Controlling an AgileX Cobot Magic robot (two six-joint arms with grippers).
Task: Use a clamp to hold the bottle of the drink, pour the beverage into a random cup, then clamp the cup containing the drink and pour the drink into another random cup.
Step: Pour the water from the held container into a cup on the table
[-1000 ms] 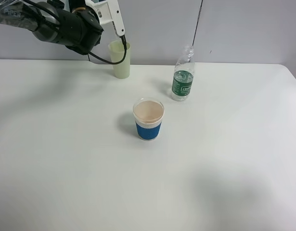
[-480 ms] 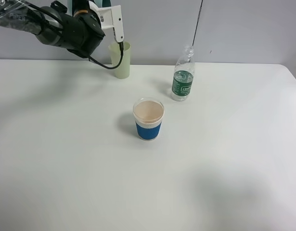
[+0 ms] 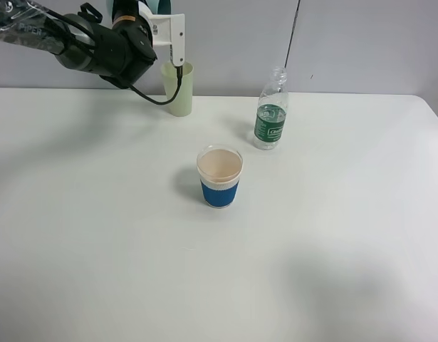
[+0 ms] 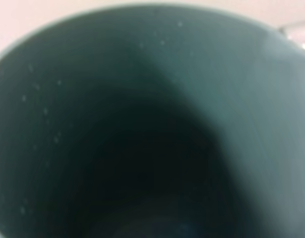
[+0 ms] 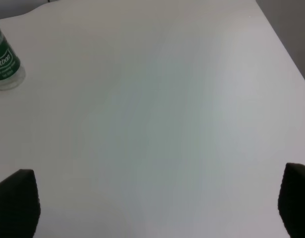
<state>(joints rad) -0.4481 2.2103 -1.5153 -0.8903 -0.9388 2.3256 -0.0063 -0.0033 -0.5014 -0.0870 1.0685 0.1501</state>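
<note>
Even, bright light on the white tabletop (image 3: 332,235) — soft shadows only. The left wrist view is blurred, filled by a dark teal plastic tumbler's inside (image 4: 152,139) — unfocused.

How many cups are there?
3: a blue-sleeved paper cup mid-table, a pale yellow-green cup at the back, and a teal cup held by the left gripper, mostly hidden.

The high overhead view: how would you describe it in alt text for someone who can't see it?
A white table holds a blue-sleeved paper cup with a beige inside at its centre, with a green-labelled bottle behind it to the right. At far left, a black robot arm hangs beside a pale yellow-green tumbler.
</note>
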